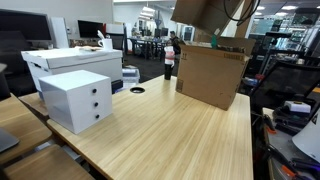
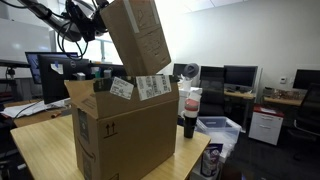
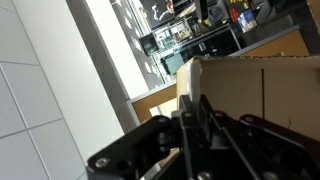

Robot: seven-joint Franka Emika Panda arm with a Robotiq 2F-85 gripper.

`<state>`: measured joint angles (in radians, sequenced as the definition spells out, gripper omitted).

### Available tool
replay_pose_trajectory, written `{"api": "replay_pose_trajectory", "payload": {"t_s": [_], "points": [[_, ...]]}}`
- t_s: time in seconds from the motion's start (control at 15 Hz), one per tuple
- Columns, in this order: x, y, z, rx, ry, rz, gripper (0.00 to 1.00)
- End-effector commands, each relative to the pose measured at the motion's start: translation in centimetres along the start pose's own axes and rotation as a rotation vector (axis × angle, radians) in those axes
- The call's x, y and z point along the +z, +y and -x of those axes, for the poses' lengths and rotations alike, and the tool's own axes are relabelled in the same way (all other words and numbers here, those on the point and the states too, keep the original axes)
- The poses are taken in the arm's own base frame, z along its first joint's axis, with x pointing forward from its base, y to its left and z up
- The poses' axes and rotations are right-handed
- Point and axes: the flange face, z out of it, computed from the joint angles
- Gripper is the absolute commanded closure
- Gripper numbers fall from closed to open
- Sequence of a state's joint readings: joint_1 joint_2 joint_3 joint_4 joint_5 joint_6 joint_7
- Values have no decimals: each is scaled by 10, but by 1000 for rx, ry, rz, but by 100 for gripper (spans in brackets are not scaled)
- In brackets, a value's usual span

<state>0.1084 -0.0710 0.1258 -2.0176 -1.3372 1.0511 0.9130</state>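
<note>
The gripper (image 2: pixel 90 20) hangs high over the table (image 2: pixel 40 150), its jaws pressed nearly together and pinching the upper edge of a small cardboard box (image 2: pixel 138 38). The small cardboard box is off the table and tilted. Its lower end is down at the open top of a big cardboard box (image 2: pixel 120 135), between the raised flaps; whether the two touch I cannot tell. The big cardboard box stands upright near one edge of the table, with white labels on its flaps. A dark bottle (image 2: pixel 188 112) stands just beside it, at the same edge. In an exterior view a white drawer unit (image 1: pixel 78 100) sits by the opposite edge of the table, well apart from both boxes. In the wrist view the fingers (image 3: pixel 190 125) lie close together against cardboard
</note>
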Motion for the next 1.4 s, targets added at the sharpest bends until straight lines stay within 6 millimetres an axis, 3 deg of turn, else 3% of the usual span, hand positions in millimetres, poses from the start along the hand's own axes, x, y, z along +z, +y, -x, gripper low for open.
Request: {"api": "replay_pose_trajectory", "payload": {"t_s": [0.0, 0.73, 1.33], "points": [[-7, -9, 12, 59, 63, 79, 95], [-10, -27, 22, 176, 138, 192, 95], [-21, -33, 27, 162, 189, 228, 95]]}}
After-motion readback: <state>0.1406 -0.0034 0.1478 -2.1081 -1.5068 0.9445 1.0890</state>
